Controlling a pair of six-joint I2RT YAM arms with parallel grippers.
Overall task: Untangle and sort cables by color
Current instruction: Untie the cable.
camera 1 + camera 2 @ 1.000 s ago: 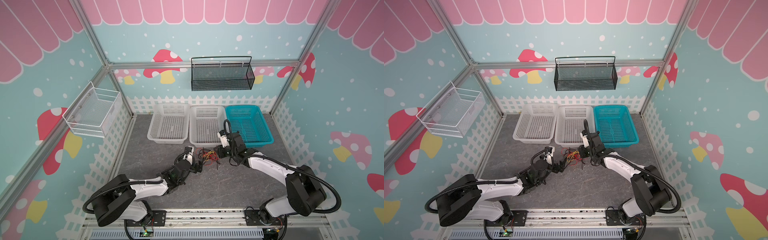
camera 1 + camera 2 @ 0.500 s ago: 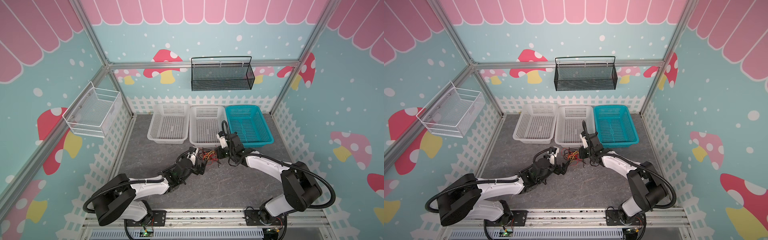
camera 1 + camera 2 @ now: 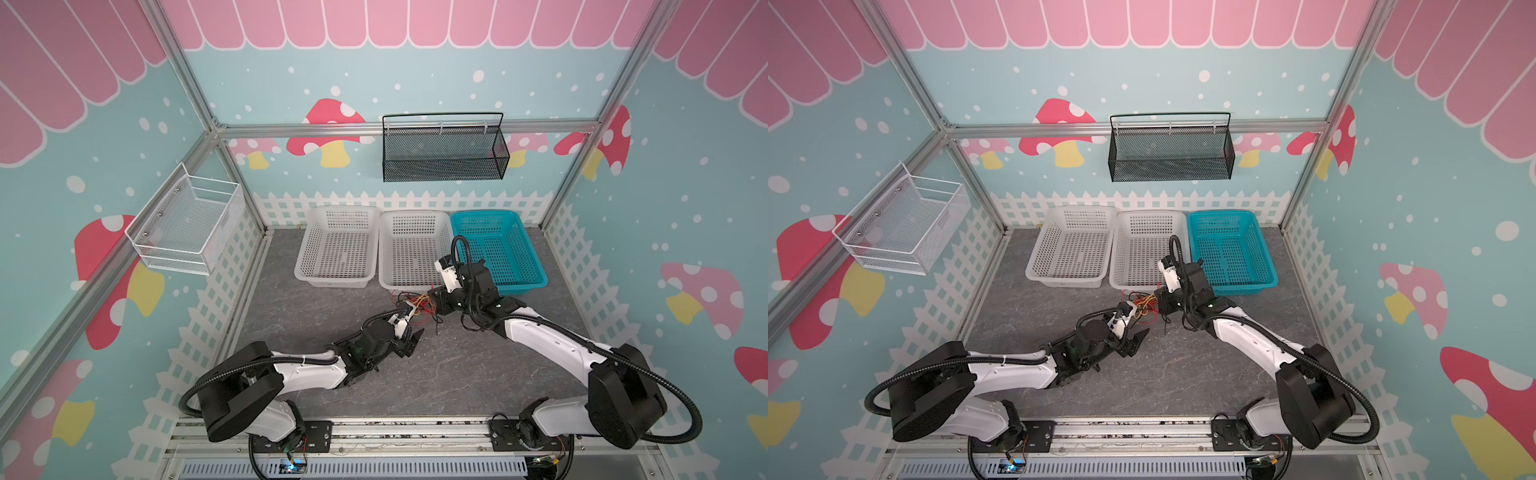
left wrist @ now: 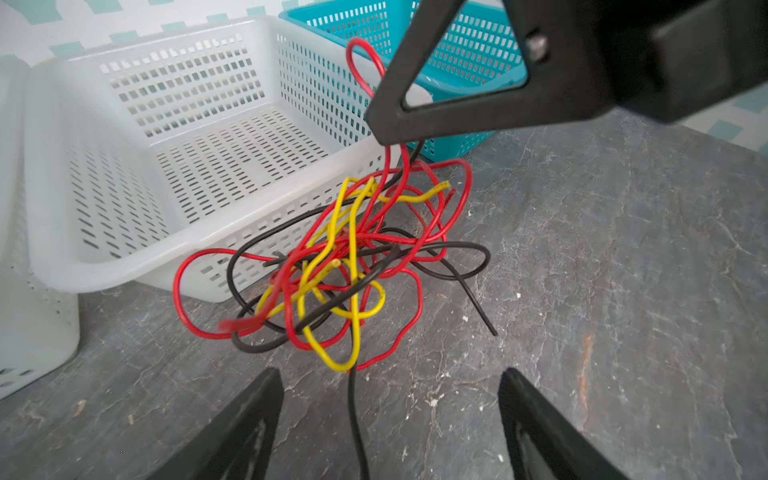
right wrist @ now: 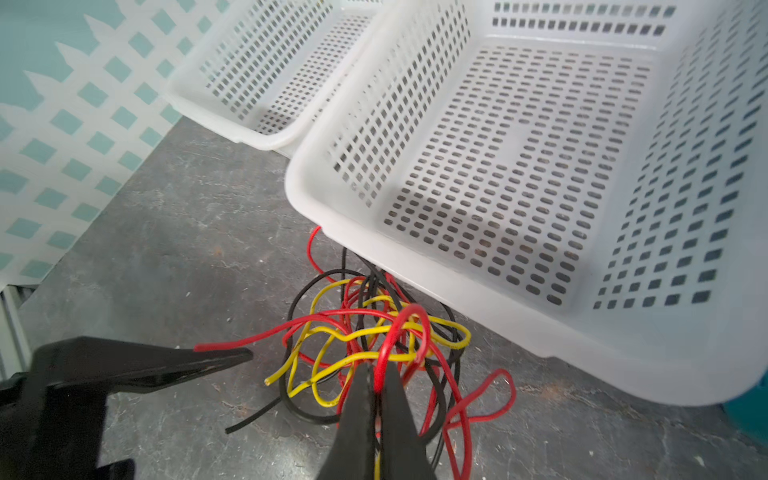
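Right gripper point(image 5: 376, 372) first: its jaws are pressed together, and a red loop arches up out of the pinch, so it is clamped on the cables point(image 5: 365, 332). In the left wrist view the same right gripper point(image 4: 386, 129) comes in from above, with red strands running straight down from its tip into the bundle.

And what a bundle! The cables point(image 4: 332, 266) are thin red, yellow and black wires knotted into one loose ball. Red makes the widest outer loops, yellow is bunched through the middle, and black curls around and under. One black end pokes out sideways over the table point(image 4: 623, 249). Whether the lowest loops touch the grey surface, I cannot tell.

Left gripper point(image 4: 390, 374) now: its jaws stand wide apart, just short of the tangle and gripping nothing. A single black strand trails back between its fingers point(image 4: 249, 415).

Stepping back, both top views show the cables point(image 3: 415, 303) point(image 3: 1142, 309) between the two arms, just in front of the near rim of the middle white basket point(image 3: 388, 266). The teal basket point(image 3: 536, 266) sits beside it on the right arm's side.
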